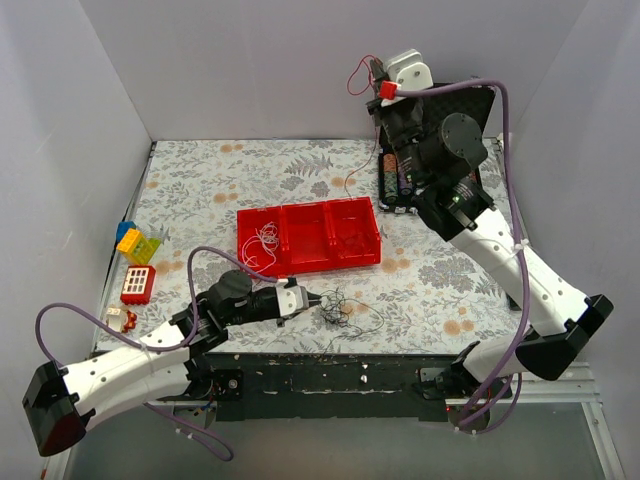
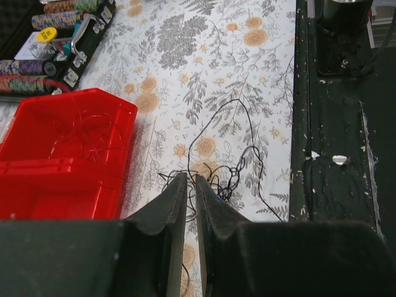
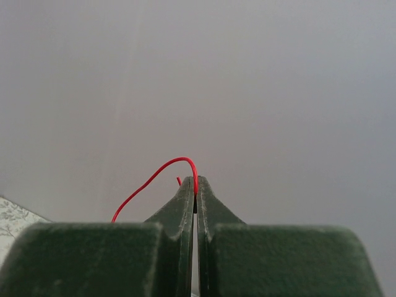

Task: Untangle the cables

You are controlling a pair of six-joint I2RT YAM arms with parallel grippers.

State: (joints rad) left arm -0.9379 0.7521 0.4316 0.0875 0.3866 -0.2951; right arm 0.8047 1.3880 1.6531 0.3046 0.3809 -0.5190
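Note:
A tangle of thin black cables [image 1: 340, 310] lies on the flowered cloth near the front edge; in the left wrist view the black cables [image 2: 232, 173] loop out ahead of the fingers. My left gripper [image 1: 312, 298] [image 2: 190, 176] is low at the tangle's left edge, its jaws drawn to a narrow slit with black strands running through it. My right gripper [image 1: 374, 72] [image 3: 195, 179] is raised high at the back, shut on a red cable [image 3: 154, 176] that arcs off to the left. The red cable [image 1: 352, 78] hangs down towards the table. A white cable [image 1: 266, 240] lies in the red tray's left compartment.
The red three-compartment tray [image 1: 310, 268] [image 2: 62, 198] sits mid-table, just behind my left fingers. A black case of poker chips [image 1: 400, 185] [image 2: 55, 25] stands at the back right. Toy blocks [image 1: 140, 245] lie at the left edge. The black table frame [image 2: 334, 154] runs along the front.

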